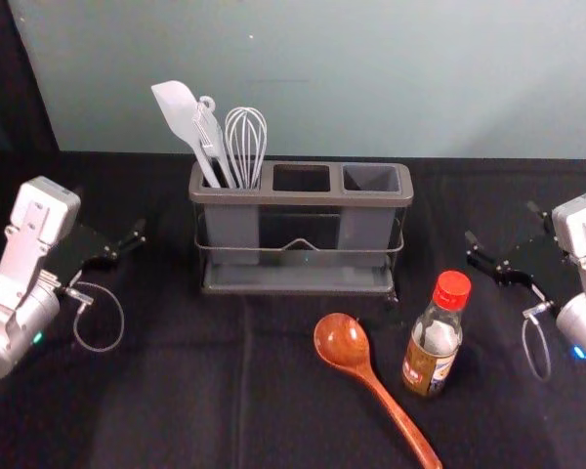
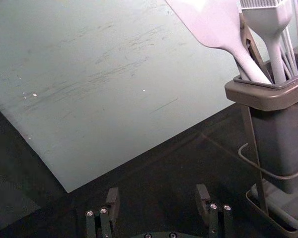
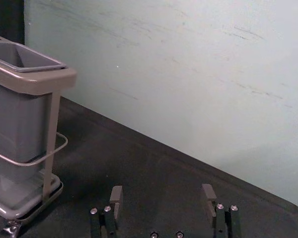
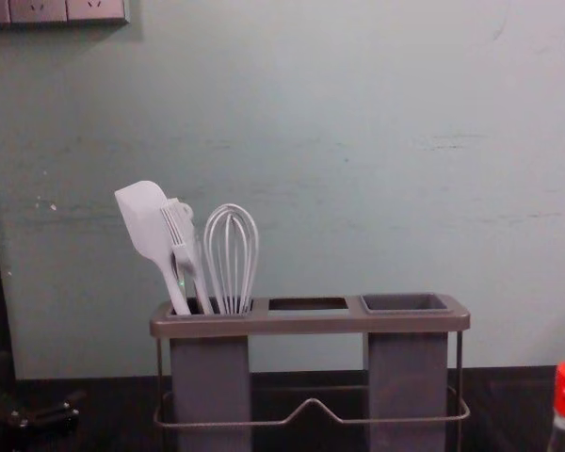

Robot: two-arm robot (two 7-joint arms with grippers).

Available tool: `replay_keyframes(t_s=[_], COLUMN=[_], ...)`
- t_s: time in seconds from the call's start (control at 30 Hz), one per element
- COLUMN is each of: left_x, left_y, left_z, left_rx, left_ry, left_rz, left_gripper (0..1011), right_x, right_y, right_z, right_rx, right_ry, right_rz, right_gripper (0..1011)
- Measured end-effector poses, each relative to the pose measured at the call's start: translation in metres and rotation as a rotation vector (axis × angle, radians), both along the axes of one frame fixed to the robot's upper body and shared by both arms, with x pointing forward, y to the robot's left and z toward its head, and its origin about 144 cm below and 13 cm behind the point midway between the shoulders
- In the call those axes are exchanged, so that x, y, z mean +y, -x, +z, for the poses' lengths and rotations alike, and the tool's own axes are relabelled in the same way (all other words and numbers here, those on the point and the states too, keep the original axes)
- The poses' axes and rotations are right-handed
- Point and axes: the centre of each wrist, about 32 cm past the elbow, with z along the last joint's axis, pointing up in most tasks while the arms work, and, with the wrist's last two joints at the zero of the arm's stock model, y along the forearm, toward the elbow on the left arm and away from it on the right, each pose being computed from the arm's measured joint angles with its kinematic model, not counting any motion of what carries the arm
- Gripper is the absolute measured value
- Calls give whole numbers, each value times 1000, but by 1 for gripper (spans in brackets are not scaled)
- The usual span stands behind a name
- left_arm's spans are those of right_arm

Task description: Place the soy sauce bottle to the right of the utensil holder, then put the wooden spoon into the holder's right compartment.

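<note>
The soy sauce bottle (image 1: 433,352) is seen on the dark-covered desk (image 1: 176,391), in front of the utensil holder (image 1: 298,288) and toward its right; it appears to be standing upright, though it is partly cut off in the chest view. The wooden spoon (image 1: 371,376) is laid just beside the bottle, on its left, with its bowl pointed toward the holder. In the holder's left compartment, a spatula (image 1: 181,115), a brush (image 4: 179,235) and a whisk (image 1: 245,142) are held. The left gripper (image 1: 112,217) is positioned to the left of the holder, released, with its fingers spread apart. The right gripper (image 1: 503,225) is positioned to the right of the holder, beyond the bottle, likewise released and opened wide.
</note>
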Motion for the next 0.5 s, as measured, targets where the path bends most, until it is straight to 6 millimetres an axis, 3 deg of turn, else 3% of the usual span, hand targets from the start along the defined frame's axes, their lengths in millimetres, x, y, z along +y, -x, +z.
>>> replay_keyframes(t_s=[0.2, 0.5], left_x=[0, 0], left_y=[0, 0], left_z=[0, 0], left_rx=[0, 0], left_ry=[0, 0], left_rz=[0, 0], left_gripper=[1005, 1005], right_x=[-2, -13], right_y=[14, 54], right_z=[5, 19], right_rx=[-23, -43], right_ry=[24, 25], right_rz=[6, 54], right_gripper=[1004, 1004])
